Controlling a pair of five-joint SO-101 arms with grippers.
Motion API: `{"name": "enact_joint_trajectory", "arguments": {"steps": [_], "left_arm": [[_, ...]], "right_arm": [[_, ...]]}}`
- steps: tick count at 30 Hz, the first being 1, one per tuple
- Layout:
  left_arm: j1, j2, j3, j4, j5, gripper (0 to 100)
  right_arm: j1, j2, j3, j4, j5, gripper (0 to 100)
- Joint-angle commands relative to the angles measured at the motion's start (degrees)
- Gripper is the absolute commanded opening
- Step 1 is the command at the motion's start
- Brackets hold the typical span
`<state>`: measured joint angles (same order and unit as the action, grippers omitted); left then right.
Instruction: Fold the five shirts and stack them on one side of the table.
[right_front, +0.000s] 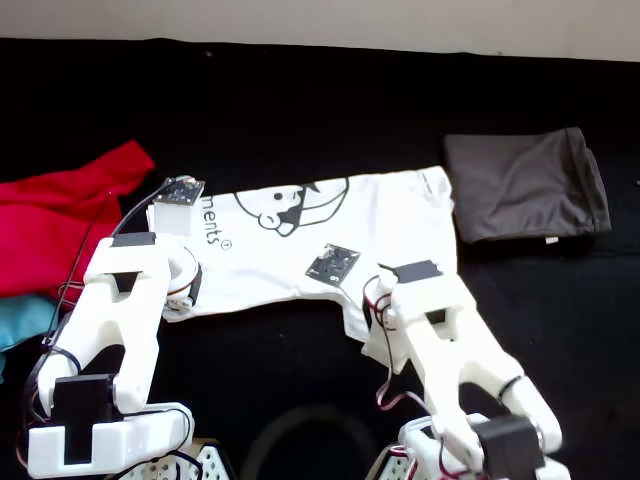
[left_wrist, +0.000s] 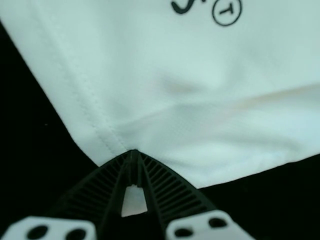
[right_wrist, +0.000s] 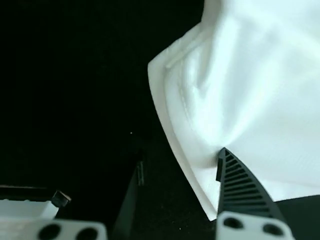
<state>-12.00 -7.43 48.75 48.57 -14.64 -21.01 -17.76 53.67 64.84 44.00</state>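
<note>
shirt (left_wrist: 200, 100) hem in left gripper (left_wrist: 133, 155), seemingly pinched

One white shirt (right_front: 400, 215) spread — grey shirt (right_front: 525, 185) beside, folded

The white shirt (right_front: 400, 220) carries black lettering (right_front: 211, 228) beside a black line drawing (right_front: 290, 205). The start of the lettering lies under the left arm (right_front: 130, 290). A small circled mark (left_wrist: 226, 10) ends it.

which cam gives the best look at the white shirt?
High view: the white shirt lies spread out, print visible. Left wrist view shows a hem edge pinched in the left gripper; right wrist view shows a rumpled edge at the open right gripper.
</note>
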Motion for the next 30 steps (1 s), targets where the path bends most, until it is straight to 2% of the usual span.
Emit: {"name": "enact_joint_trajectory", "arguments": {"steps": [1,5,9,11,13,16,20,24,30], "left_arm": [[-0.4,0.1,0.1,-1.1,0.0,1],[-0.4,0.1,0.1,-1.1,0.0,1],[-0.4,0.1,0.1,-1.1,0.0,1],[-0.4,0.1,0.1,-1.1,0.0,1],[-0.4,0.1,0.1,-1.1,0.0,1],[-0.4,0.1,0.1,-1.1,0.0,1],[-0.4,0.1,0.1,-1.1,0.0,1],[-0.4,0.1,0.1,-1.1,0.0,1],[-0.4,0.1,0.1,-1.1,0.0,1]], "right_arm": [[0.0,5.7,-1.0,-2.6,0.4,22.1],[0.9,11.7,-5.0,-3.5,0.4,18.9],[3.7,15.3,-9.6,-3.8,0.4,0.0],[5.8,15.7,-11.8,-3.4,0.4,2.2],[7.8,15.5,-14.0,-2.7,0.6,0.4],[9.3,15.6,-20.1,2.2,0.7,0.6],[9.4,16.0,-29.9,6.8,0.6,0.6],[9.3,17.2,-38.0,6.8,0.5,0.6],[9.1,27.9,-50.9,7.3,0.4,0.6]]}}
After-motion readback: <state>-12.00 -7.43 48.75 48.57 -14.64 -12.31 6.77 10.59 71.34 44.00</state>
